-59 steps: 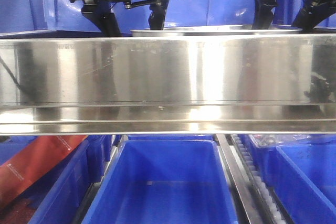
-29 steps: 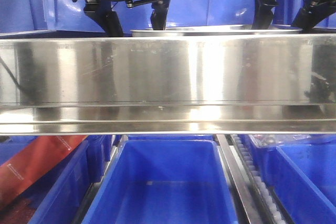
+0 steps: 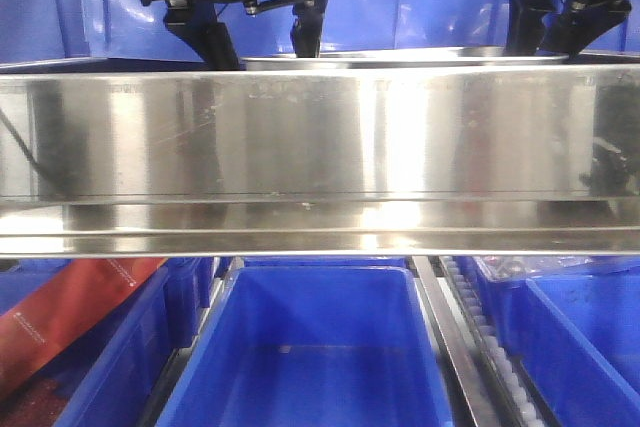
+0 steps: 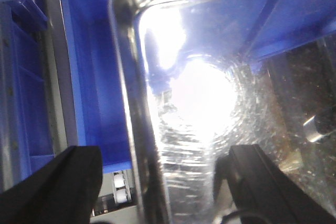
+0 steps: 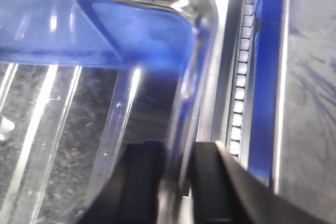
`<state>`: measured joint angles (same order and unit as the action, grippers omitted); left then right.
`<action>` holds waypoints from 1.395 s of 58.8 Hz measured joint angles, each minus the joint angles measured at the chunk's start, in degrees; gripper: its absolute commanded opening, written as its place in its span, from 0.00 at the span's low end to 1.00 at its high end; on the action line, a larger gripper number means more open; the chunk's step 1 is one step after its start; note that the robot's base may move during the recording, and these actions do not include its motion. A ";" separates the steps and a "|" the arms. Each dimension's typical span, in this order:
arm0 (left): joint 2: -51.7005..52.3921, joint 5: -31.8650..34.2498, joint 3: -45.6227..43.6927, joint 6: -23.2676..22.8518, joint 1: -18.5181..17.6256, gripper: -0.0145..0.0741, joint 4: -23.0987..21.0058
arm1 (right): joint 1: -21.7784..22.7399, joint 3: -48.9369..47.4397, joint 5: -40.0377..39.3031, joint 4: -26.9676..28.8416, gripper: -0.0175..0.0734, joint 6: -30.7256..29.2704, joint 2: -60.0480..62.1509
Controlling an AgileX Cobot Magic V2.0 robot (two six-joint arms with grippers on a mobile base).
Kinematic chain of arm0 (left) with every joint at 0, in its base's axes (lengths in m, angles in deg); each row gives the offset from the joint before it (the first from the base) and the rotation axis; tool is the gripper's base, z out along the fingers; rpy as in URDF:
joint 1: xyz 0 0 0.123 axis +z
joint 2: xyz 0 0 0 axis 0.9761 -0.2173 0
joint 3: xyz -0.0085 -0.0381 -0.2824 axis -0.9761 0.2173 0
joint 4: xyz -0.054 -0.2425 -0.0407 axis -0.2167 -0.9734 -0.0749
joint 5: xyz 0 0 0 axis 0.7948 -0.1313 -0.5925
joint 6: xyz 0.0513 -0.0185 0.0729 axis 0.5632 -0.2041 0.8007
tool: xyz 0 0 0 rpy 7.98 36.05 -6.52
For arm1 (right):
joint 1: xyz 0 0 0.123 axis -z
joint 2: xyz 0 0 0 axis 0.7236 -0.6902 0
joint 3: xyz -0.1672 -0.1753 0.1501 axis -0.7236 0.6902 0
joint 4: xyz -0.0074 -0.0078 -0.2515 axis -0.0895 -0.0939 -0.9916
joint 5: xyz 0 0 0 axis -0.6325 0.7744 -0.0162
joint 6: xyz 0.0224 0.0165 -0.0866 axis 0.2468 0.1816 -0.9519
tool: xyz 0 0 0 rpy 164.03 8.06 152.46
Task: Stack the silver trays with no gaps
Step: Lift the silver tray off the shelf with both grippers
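left black two-finger gripper [image 3: 262, 50] hung wide open over the left short end of the shiny shallow rectangular stainless steel tray [image 3: 400, 55], holding nothing. one finger sat outside the rim and the other inside the pan. the rim ran roughly between them, and neither touched it as far as i could see. right black two-finger gripper [image 5: 176, 187] was at the opposite end, near the right corner. its jaws stood at a narrow slot with the rim and side wall pinched in it.

key relation: the tray's long axis ran left to right, from one arm to the other, so each gripper had a short end directly below it. neither arm was nearer, and only the left lacked a grip. my read: next was closing the left on its rim, then a level two-arm lift. uneven closing could skew the tray and leave a gap in the stack.

tray sat behind the broad mirrored steel rail [image 3: 320, 137], over a blue plastic bin [image 4: 94, 77], with a white roller track [image 5: 240, 93] just beside its right edge. it was mirror-bright, with a thin flat rim, rounded corners, fine scuffs on the floor and hard lamp glare at the left end. likely slippery. couldn't tell if another tray lay nested under it.
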<state>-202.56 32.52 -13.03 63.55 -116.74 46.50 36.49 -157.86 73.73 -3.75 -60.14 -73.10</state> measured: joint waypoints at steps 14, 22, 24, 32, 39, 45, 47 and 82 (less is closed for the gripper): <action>-0.50 0.25 0.00 -0.10 0.00 0.60 -0.51 | 0.00 0.00 -0.21 0.00 0.26 0.00 0.00; -0.50 0.49 0.00 -0.10 0.00 0.45 -0.66 | 0.00 0.00 -0.32 0.00 0.26 0.00 0.00; -0.50 0.61 0.00 -0.10 0.00 0.39 -0.86 | 0.00 0.00 -0.32 0.00 0.26 0.00 0.00; -0.50 0.86 0.00 -0.10 0.27 0.13 -1.31 | 0.10 0.00 -0.20 -0.64 0.25 0.00 0.00; -0.50 1.45 0.00 -0.80 0.60 0.16 -1.31 | 0.23 0.00 0.29 -1.59 0.11 0.00 0.00; -0.50 1.45 0.00 -1.16 0.60 0.15 -1.31 | 0.34 0.00 0.39 -1.60 0.12 0.56 0.00; -0.50 1.45 0.00 -1.21 0.60 0.15 -1.31 | 0.34 0.00 0.39 -1.60 0.12 0.56 0.00; 11.36 -0.62 0.01 -1.30 0.60 0.15 -0.49 | 0.34 0.00 2.10 3.40 0.12 0.88 10.14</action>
<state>-191.20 31.90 -13.02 62.25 -116.13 46.01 36.84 -157.86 75.84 -0.35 -59.26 -62.95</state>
